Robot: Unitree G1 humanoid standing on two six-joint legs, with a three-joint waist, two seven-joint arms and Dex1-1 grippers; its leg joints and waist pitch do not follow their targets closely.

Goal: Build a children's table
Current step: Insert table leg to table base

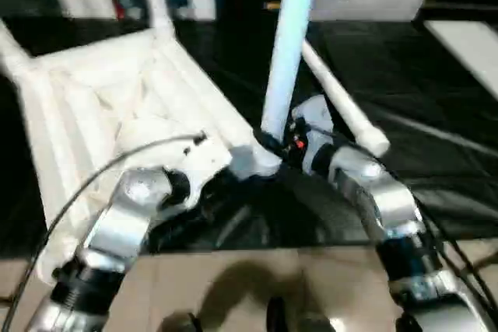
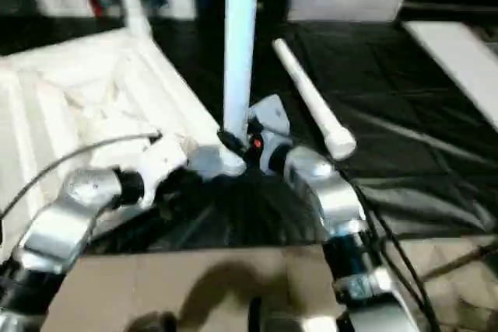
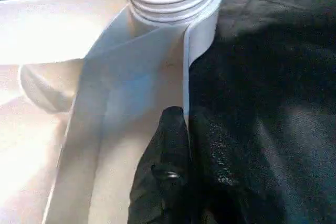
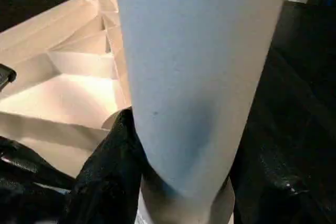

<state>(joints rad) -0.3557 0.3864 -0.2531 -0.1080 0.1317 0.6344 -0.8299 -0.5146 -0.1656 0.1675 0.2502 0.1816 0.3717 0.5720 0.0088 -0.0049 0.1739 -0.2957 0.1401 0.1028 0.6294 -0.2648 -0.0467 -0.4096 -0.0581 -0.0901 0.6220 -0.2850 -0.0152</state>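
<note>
Fingers of our right gripper [image 4: 173, 182] clamp the upright leg [image 1: 286, 52] at the tabletop's [image 1: 101, 106] near right corner; our left gripper [image 3: 181, 129] pinches the tabletop's rim there. A loose leg [image 2: 311, 103] lies just right.

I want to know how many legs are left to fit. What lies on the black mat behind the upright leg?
One loose leg lies on the black mat, behind the upright leg held by the right gripper. The upright leg hides whatever is directly behind it.
</note>
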